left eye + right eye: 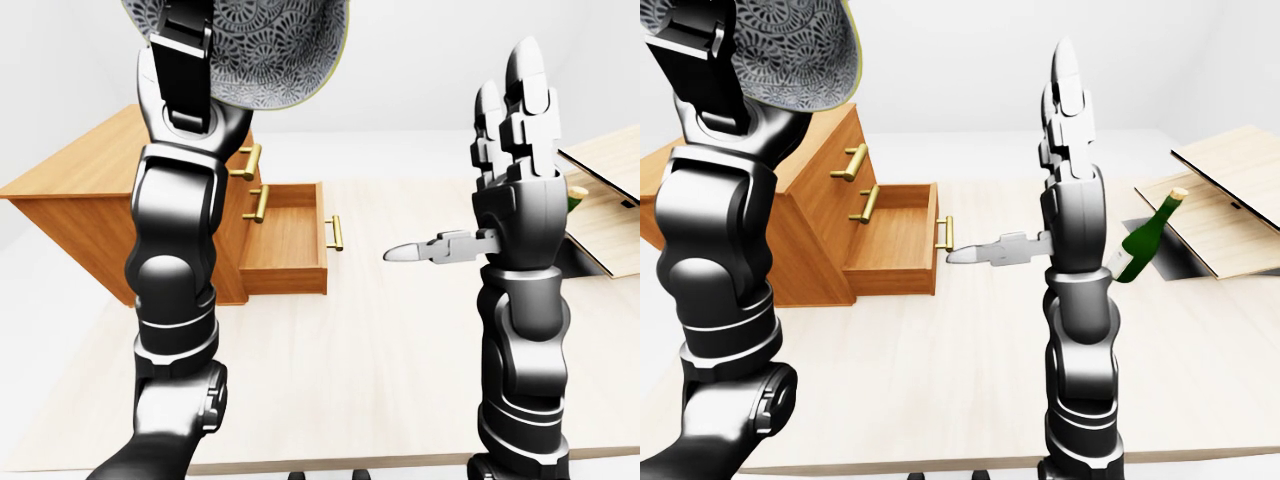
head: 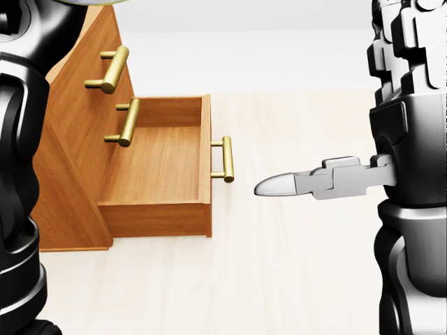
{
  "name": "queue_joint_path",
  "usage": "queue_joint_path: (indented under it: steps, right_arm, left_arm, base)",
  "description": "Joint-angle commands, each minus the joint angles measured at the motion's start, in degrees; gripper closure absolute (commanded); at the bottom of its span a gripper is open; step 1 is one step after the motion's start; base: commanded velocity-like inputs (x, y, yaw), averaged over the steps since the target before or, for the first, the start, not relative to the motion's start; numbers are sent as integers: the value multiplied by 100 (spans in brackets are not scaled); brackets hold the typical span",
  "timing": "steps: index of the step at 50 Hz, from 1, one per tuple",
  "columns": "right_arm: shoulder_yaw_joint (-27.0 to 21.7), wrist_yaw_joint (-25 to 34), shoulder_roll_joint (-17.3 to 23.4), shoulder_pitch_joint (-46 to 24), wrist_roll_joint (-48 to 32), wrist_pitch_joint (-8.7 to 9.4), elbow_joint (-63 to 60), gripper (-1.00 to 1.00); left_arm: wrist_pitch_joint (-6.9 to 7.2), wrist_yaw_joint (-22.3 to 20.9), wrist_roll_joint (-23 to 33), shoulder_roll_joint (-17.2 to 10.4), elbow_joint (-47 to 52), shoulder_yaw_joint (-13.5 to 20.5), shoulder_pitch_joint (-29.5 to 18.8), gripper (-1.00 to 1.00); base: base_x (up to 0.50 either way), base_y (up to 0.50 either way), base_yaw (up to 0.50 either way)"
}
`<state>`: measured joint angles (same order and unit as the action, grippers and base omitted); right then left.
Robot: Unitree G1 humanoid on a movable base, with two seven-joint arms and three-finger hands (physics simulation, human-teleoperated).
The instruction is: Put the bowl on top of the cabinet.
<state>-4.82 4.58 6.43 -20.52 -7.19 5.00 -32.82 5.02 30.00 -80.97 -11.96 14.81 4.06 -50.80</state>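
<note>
Two black arms fill the near view, one on each side. The left hand (image 1: 185, 40) is raised to the top edge of the left-eye view, up against the patterned grey bowl (image 1: 270, 50) with its yellow-green rim; the bowl sits high above the cabinet (image 1: 95, 185), touching the hand, but the fingers are mostly cut off by the frame, so I cannot tell whether they clamp it. Over on the right, the right hand (image 1: 1065, 120) stands upright with its fingers spread: two point straight up and the silver-tipped thumb (image 2: 279, 185) sticks out sideways toward the drawer (image 2: 164, 164), holding nothing. One wooden cabinet, at the left of the pale table (image 1: 400, 340), with three brass handles counted in the head view: two on the closed fronts above, one on the single drawer pulled out at the bottom. That drawer shows a bare wooden floor. At the right of the right-eye view, one green bottle (image 1: 1145, 240) with a cork leans tilted, partly hidden by the right forearm, beside a flat wooden panel (image 1: 1230, 170) resting at a slant over a dark opening.
</note>
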Motion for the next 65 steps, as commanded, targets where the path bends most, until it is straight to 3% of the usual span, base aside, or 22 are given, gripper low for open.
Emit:
queue_joint_path:
  steps: [1, 20, 29, 44, 65]
  right_arm:
    - [8, 2, -20, 44, -7, 0, 50, -100]
    - [-10, -7, -6, 11, 14, 0, 15, -100]
    - [-15, -14, -4, 9, 24, 0, 66, -100]
    - [-3, -12, -6, -8, 16, 0, 16, -100]
    - [0, -19, -18, 53, 11, 0, 141, -100]
  left_arm:
    - [-2, 0, -135, -33, -222, 106, -26, 100]
    - [-2, 0, 218, -577, -885, 502, -420, 100]
    - [-2, 0, 411, -593, -1057, 537, -389, 100]
    - [-2, 0, 1240, -638, -1477, 718, -357, 100]
    - [-2, 0, 1561, -1124, -1889, 1025, -427, 100]
  base:
    - [0, 0, 0]
    - [0, 0, 0]
    - [0, 0, 0]
    - [0, 0, 0]
    - [0, 0, 0]
